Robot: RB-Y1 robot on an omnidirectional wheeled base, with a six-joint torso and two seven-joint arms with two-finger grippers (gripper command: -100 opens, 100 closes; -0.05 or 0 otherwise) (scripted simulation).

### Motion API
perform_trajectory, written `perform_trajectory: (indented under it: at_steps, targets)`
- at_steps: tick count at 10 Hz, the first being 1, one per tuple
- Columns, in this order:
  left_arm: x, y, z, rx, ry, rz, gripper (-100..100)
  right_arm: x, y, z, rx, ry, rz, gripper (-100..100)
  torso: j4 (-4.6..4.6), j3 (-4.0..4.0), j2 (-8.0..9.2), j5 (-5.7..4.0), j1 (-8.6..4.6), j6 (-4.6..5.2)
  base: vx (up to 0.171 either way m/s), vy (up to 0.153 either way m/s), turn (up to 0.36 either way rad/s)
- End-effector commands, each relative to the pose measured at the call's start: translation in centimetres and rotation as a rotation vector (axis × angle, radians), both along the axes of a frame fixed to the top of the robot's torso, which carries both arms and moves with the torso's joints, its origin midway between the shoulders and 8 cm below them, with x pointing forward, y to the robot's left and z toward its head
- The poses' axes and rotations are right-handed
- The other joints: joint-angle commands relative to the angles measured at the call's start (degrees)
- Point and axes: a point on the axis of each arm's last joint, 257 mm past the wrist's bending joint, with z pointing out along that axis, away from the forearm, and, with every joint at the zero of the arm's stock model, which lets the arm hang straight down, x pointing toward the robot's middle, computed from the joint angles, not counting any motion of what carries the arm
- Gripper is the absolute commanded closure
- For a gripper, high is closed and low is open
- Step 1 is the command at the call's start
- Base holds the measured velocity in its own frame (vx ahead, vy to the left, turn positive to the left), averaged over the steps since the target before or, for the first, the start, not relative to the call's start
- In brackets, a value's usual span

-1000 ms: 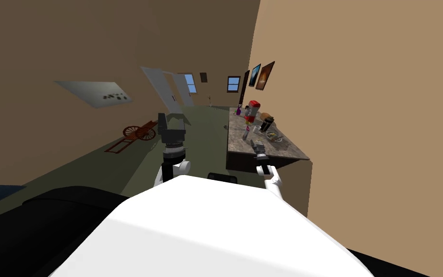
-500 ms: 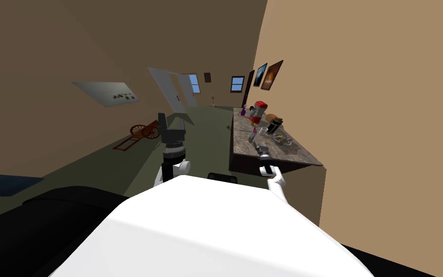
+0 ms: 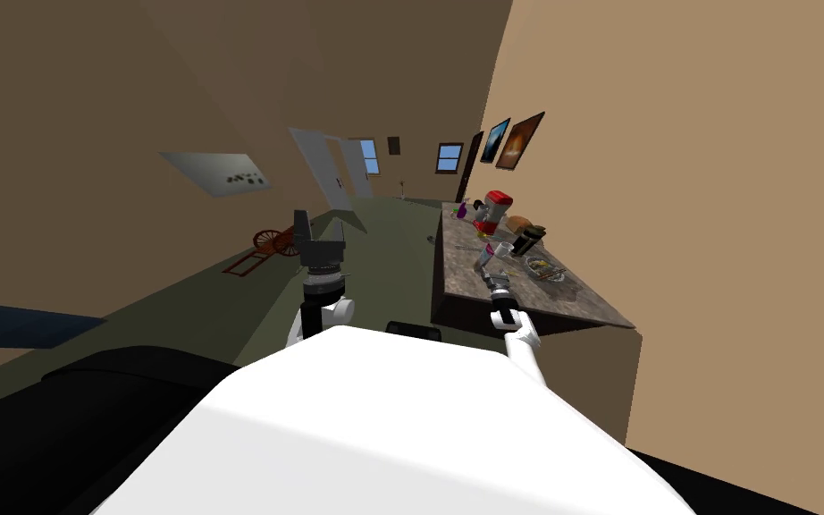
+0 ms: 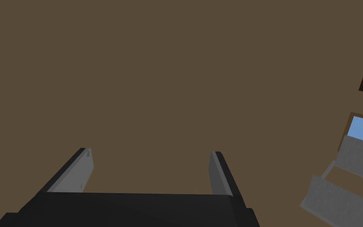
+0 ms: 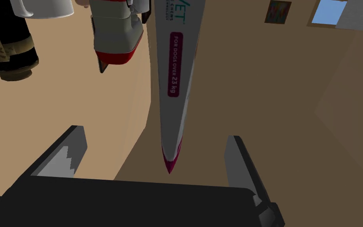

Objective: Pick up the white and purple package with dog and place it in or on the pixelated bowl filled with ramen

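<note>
R end effector (image 5: 155,134) spread wide astride pkg (image 5: 175,79).

One tabletop (image 3: 571,299) stands at the right. On it I count one red-capped white container (image 3: 493,209), one brown rounded lump (image 3: 517,222), one dark cylinder (image 3: 532,240), one bowl (image 3: 541,265) and one small purple item (image 3: 461,212) at the far end (too small to name). There is one white and purple package (image 5: 175,71). There are two tools, the left tool (image 4: 150,151) and the right tool (image 5: 155,133), each with two fingers. The right wall has two framed pictures (image 3: 520,140). The far wall has two windows (image 3: 449,157) and one small dark frame (image 3: 393,145). There are two white door leaves (image 3: 316,170). One red cart (image 3: 267,241) sits at the left, and one grey panel (image 3: 215,172) hangs on the left wall.
</note>
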Motion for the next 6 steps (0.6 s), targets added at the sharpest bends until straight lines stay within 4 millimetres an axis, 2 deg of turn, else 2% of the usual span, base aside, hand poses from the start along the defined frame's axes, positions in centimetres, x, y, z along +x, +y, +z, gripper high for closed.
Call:
perform_trajectory:
  at_steps: [1, 2, 3, 4, 5, 6]
  targets:
    - [0.0, 0.0, 0.0, 0.0, 0.0, 0.0, 0, -0.27, -1.89, -0.78, -0.037, 0.026, -0.04, -100, 0.0, 0.0, 0.0, 0.0, 0.0, 0.0, 0.182, 0.101, 0.108]
    - [0.0, 0.0, 0.0, 0.0, 0.0, 0.0, 0, -0.33, -2.32, -0.9, -0.045, 0.031, -0.049, -100, -0.04, -0.11, -0.2, 0.01, 0.02, 0.0, 0.178, 0.07, 0.058]
    - [0.0, 0.0, 0.0, 0.0, 0.0, 0.0, 0, -0.1, -1.96, -0.63, -0.036, 0.026, -0.041, -100, -0.06, -0.15, -0.24, -0.01, -0.06, 0.01, 0.072, 0.027, 0.007]
    - [0.0, 0.0, 0.0, 0.0, 0.0, 0.0, 0, -0.09, -2.02, -0.65, -0.038, 0.027, -0.042, 0, -0.01, 0.0, 0.05, -0.04, -0.21, 0.03, 0.014, 0.006, 0.0]
    - [0.0, 0.0, 0.0, 0.0, 0.0, 0.0, 0, 0.63, -2.87, -0.1, -0.037, 0.025, -0.073, -100, 0.04, 0.14, 0.28, -0.06, -0.3, 0.04, 0.005, -0.028, 0.243]
    - [0.0, 0.0, 0.0, 0.0, 0.0, 0.0, 0, 0.3, -2.25, -0.32, -0.037, 0.024, -0.056, -100, 0.07, 0.2, 0.36, -0.08, -0.41, -0.03, 0.003, -0.025, 0.072]
